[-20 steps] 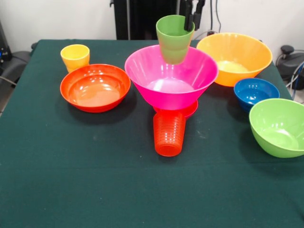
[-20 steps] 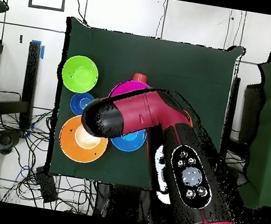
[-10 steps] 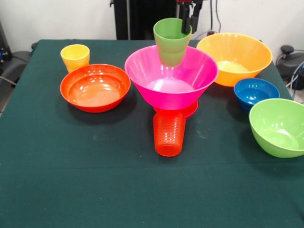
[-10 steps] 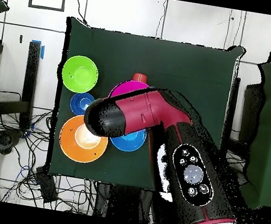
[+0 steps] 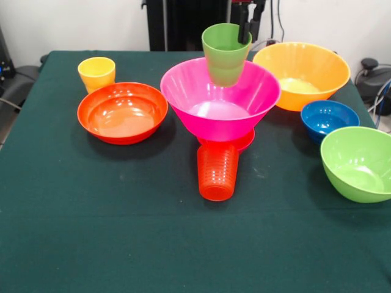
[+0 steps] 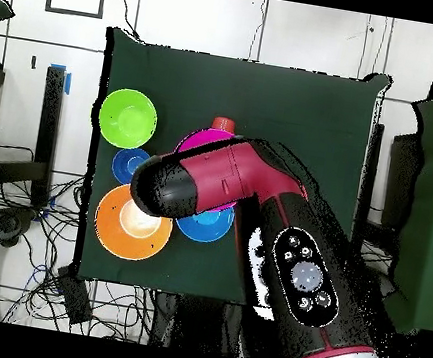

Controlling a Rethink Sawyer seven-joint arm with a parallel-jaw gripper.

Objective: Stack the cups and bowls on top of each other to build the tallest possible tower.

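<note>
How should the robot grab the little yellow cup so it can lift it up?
By the rim, coming straight down from above, I think. The yellow cup stands upright with its mouth open, so one finger could go inside and one outside the wall. The red-orange bowl sits close in front, so a sideways grab looks more crowded.

- dark green table cloth (image 5: 122, 238) covers the table, spreads below and in front of the claw (image 5: 247, 30)
- white wall (image 5: 67, 24) behind the claw, black panel (image 5: 183, 24) just beside it
- overhead view — pale tiled floor (image 6: 314, 36), tangled black cables (image 6: 21, 227) off the table's edge
- grey chair (image 5: 15, 82) at the table's far corner, well apart from the claw
</note>
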